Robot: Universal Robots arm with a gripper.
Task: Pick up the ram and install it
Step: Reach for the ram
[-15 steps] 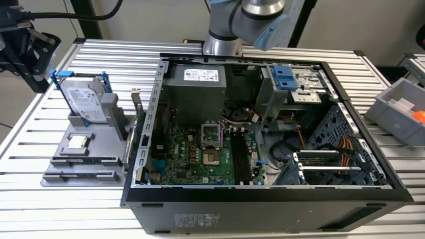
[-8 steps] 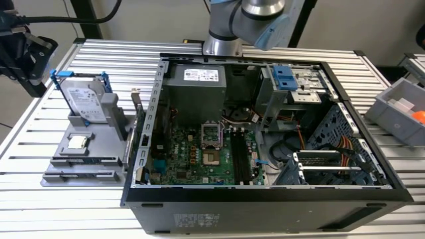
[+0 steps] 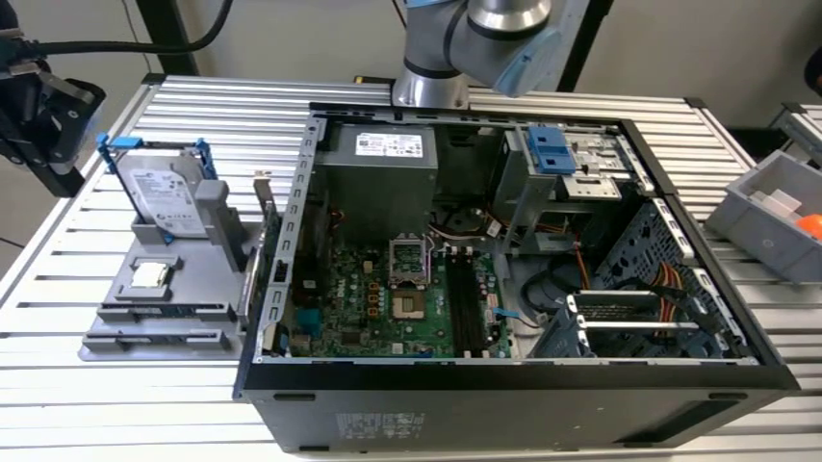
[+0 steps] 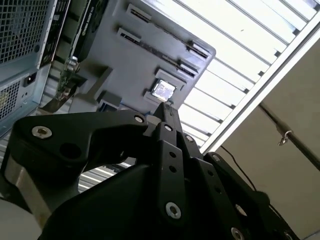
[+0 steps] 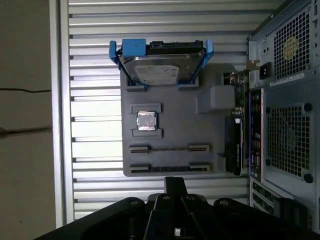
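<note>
Step in hand, as I judge it: the approach to the pick, nothing lifted yet.

Gripper (image 5: 175,181) nearest in both wrist views; jaws pressed together, tips meeting, nothing between them.

Just beyond the tips, the grey tray (image 5: 175,125); the ram (image 5: 169,148) stands on edge in one of its clip holders, a thin strip, apart from the jaws.

Past it the square processor chip (image 5: 146,121); then the hard drive (image 5: 160,70) in its blue frame.

A grasp would call for the jaws spread and set squarely across the stick's thin edge, I reckon.

Arm (image 3: 475,38) rises behind the open case (image 3: 514,385); its black head hangs at the exterior view's left, clear of the slatted surface (image 3: 129,404).

Black memory slots (image 3: 469,308) on the board look vacant.
</note>
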